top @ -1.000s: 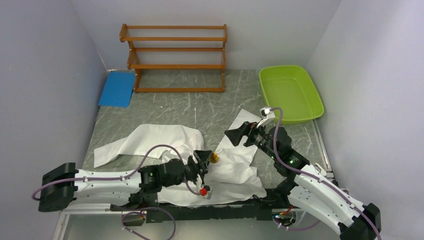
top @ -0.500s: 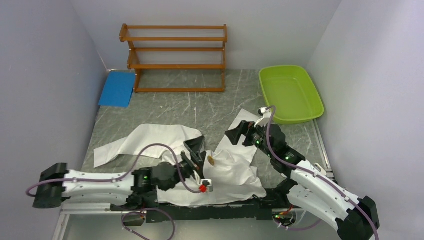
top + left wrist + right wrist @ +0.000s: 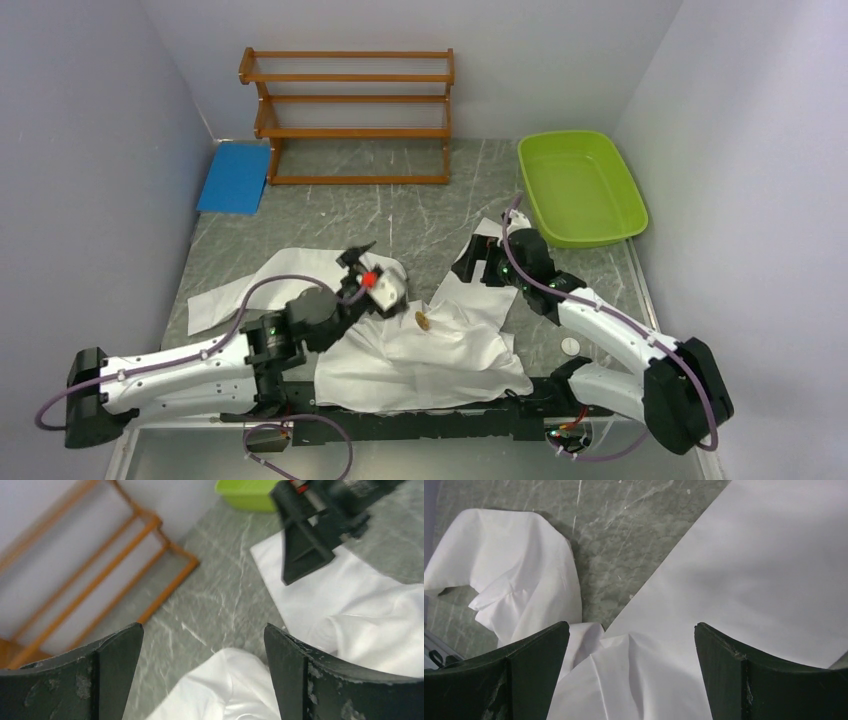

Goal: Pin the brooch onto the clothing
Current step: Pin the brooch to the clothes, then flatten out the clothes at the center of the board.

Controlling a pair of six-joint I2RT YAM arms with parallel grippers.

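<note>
The white shirt [image 3: 440, 345] lies crumpled on the grey marble table. A small gold brooch [image 3: 423, 320] sits on it near the middle, with no gripper touching it. My left gripper [image 3: 355, 256] is open and empty, raised above the shirt's left part, up and left of the brooch. In the left wrist view it [image 3: 202, 630] hangs over a shirt fold [image 3: 235, 685]. My right gripper [image 3: 478, 262] is open and empty, low over the shirt's far right flap. In the right wrist view it [image 3: 631, 627] frames white cloth [image 3: 704, 605].
A green tray [image 3: 582, 186] stands at the back right. A wooden rack [image 3: 350, 115] is against the back wall, with a blue pad [image 3: 235, 177] to its left. A small white disc [image 3: 570, 346] lies on the table by the right arm.
My left gripper has let go beside the brooch, opened, and risen back and to the left. The brooch stays on the shirt. My right gripper has drawn back and dropped lower.
</note>
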